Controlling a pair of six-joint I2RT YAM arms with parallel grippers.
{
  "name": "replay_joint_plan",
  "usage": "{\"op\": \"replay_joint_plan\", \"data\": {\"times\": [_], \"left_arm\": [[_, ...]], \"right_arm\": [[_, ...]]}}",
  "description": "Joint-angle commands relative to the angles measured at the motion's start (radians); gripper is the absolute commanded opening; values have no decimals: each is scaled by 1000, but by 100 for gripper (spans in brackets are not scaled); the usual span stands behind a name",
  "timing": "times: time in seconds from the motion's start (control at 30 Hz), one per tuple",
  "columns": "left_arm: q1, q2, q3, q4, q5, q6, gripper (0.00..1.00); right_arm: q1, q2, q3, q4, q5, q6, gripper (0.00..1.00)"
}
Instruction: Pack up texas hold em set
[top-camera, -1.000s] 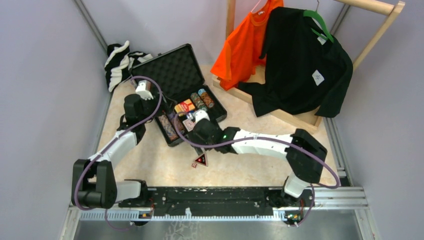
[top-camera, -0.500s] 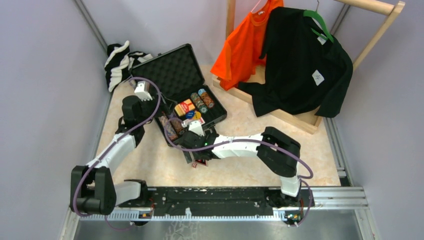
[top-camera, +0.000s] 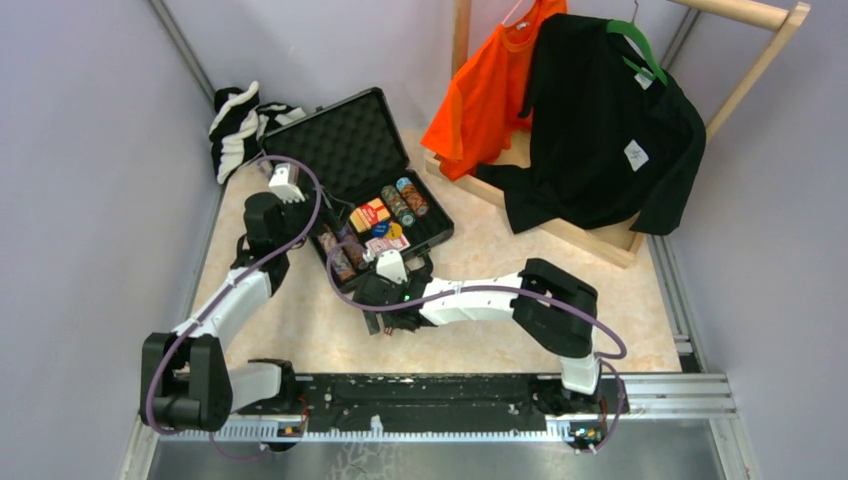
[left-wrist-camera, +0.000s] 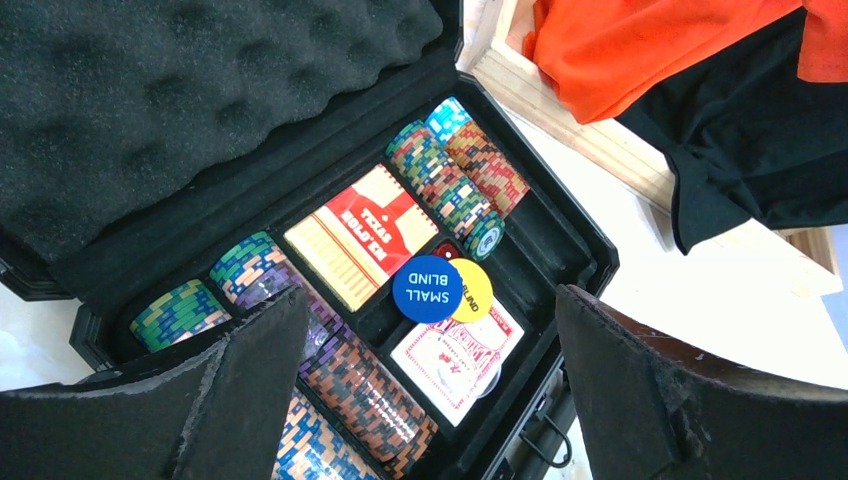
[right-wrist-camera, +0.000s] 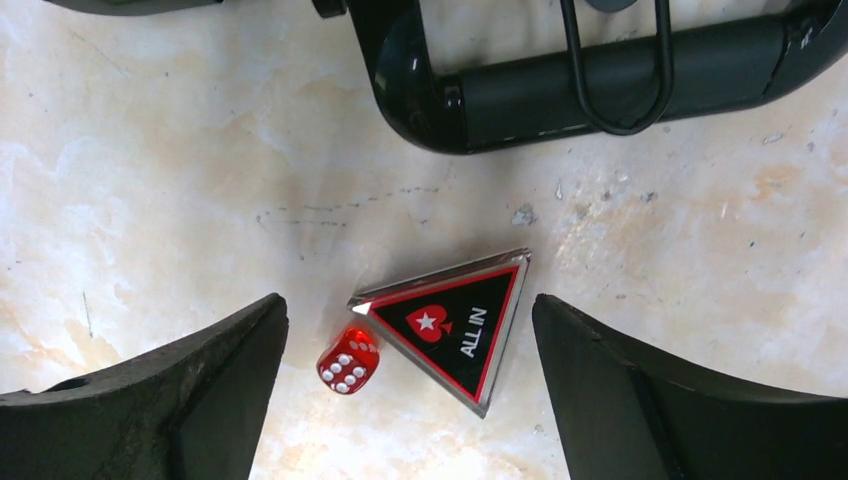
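White arm links (top-camera: 465, 298) with black joints carry purple cables (top-camera: 320, 195); tool fingers (right-wrist-camera: 150, 400) black.

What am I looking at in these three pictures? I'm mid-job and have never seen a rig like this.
Two robot arms are bolted at the near edge of the marbled beige table. The top picture looks down from above and behind them; the other two come from a camera on each wrist, with that arm's own dark fingers at the sides. The left pincer hangs open over the open black hard briefcase, which holds multicoloured poker chips, a red card deck and a round blue disc. The right pincer, also open, is low over the table beside the briefcase's handle, straddling a black-and-red triangle and a small red die. Neither holds anything.
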Motion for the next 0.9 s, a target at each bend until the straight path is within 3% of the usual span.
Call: {"op": "replay_joint_plan", "data": {"times": [0.0, 0.4, 0.77, 0.8, 0.87], "left_arm": [[-2, -28, -14, 25, 25, -9, 98], [-2, -25, -14, 30, 33, -10, 98], [-3, -8, -11, 39, 41, -9, 98], [-2, -5, -11, 39, 45, -7, 97], [-2, -4, -11, 39, 44, -7, 98]], "right_arm": [[24, -1, 17, -18, 47, 59, 92], [10, -4, -59, 34, 9, 103, 87], [6, -7, -48, 23, 9, 89, 59], [7, -11, -46, 27, 9, 83, 50], [7, -12, -42, 23, 12, 80, 48]]}}
